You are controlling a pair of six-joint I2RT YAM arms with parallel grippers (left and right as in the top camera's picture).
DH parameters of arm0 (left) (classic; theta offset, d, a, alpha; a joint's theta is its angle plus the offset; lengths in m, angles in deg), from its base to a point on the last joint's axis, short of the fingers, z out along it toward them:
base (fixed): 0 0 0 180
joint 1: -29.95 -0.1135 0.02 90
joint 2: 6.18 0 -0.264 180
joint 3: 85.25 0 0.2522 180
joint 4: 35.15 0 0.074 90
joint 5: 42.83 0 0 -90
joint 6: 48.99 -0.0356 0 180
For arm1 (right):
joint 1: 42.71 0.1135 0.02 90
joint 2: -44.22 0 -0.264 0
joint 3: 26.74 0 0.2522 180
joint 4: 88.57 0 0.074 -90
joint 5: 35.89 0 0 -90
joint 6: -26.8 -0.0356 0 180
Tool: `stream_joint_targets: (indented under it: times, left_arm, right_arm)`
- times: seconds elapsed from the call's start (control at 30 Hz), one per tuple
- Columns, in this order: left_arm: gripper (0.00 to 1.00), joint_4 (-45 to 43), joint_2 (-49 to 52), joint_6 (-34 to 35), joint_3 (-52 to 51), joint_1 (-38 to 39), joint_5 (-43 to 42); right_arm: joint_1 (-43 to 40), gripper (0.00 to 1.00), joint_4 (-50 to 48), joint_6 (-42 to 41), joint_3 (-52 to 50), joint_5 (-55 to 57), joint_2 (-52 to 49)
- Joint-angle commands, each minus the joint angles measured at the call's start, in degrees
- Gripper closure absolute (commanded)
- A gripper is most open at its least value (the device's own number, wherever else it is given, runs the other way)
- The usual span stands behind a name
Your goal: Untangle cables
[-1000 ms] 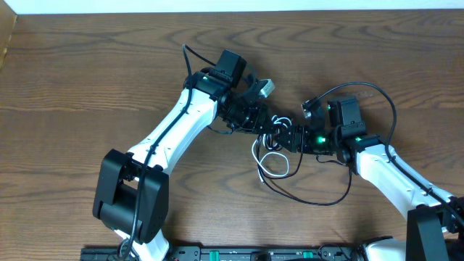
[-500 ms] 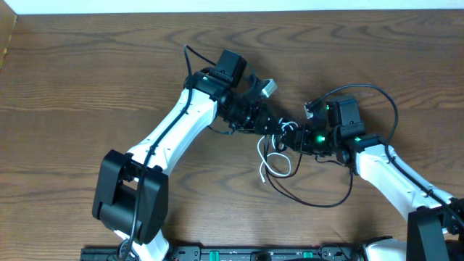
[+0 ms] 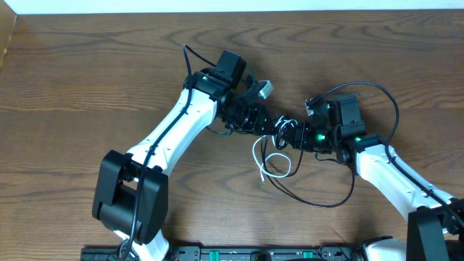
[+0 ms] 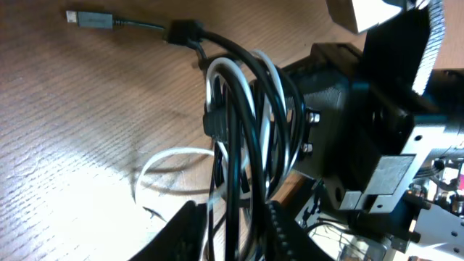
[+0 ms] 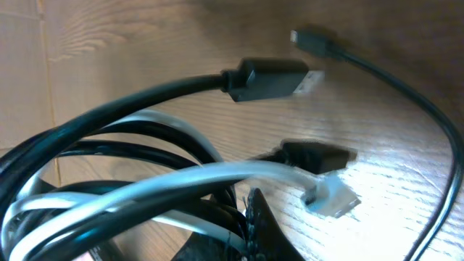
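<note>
The cables (image 3: 281,129) are a tight bundle of black cords and one white cord, held up between both grippers at the table's middle. A white loop (image 3: 274,165) and a long black loop (image 3: 319,199) trail from it onto the wood. My left gripper (image 3: 270,123) comes from the left. In the left wrist view its jaws (image 4: 230,210) close round the cables (image 4: 243,109). My right gripper (image 3: 293,136) meets the bundle from the right. In the right wrist view it (image 5: 235,206) is shut, with cords pressed against its two visible fingers (image 5: 251,210).
A black plug and a white plug stick out from the bundle, above the wood. Loose plug ends lie on the wood: a small plug (image 5: 312,40), and a grey plug (image 4: 85,18) in the left wrist view. The right arm's own thick black wire (image 3: 384,98) arches above that arm.
The right gripper has shut on the bundle. The left gripper let go, and is now closing round the cords again. The white loop has shifted a little on the table.
</note>
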Motion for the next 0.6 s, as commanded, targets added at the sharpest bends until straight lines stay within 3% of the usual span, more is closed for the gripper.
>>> stream_joint_targets:
  times: [0.0,0.27,0.47,0.57]
  left_arm:
    - [0.75,1.79,-1.38,-0.72,-0.2,-0.17,0.61]
    - [0.76,4.66,-1.36,-1.62,-1.64,-0.17,3.26]
    - [0.66,4.87,-1.36,-2.78,-1.64,-0.17,4.48]
    - [0.61,5.49,-1.36,-3.3,-1.64,-0.2,10.19]
  right_arm:
    - [0.02,0.99,-2.89,1.51,0.52,-4.22,0.57]
    - [-0.11,0.99,-6.54,1.49,0.52,-7.19,0.59]
    - [-0.2,0.99,-7.76,1.44,0.52,-7.87,0.59]
    - [-0.98,0.99,-8.33,0.52,0.52,-7.98,0.61]
